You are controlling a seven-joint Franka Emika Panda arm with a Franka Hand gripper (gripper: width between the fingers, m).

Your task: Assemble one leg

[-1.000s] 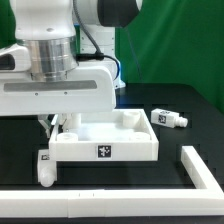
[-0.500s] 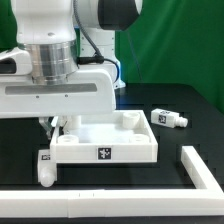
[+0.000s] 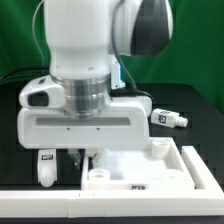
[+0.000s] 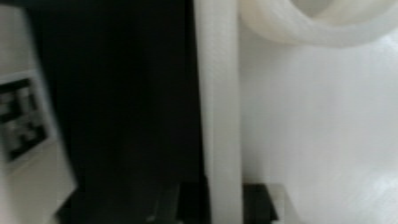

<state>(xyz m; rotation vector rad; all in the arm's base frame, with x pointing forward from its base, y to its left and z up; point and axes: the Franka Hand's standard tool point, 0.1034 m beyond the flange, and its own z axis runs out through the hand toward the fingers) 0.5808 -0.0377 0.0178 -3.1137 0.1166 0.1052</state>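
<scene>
Rail first: white rail (image 3: pixel 60 198) runs across the front of the ext. view and turns back at 3 o'clock. Just behind it sits the white panel (image 3: pixel 150 172), rim up, corner holes showing. Now the leg (image 3: pixel 45 168): at 9 o'clock of the panel, just beside it, b/w tag on its upper end, nothing touching it. Above, the gripper (image 3: pixel 84 158) hangs low at the panel's 10 o'clock corner. Wrist cam is blurred and shows the panel rim b/w two dark tips, so prob. straddling it, and the jaws are clamped on it. Far back at 2 o'clock, a second leg (image 3: pixel 170 118) lies on the black table (image 3: pixel 205 130). Handling call: the leg looks light, stiff and smooth, so likely slippery. Take it square across the mid-body.
</scene>
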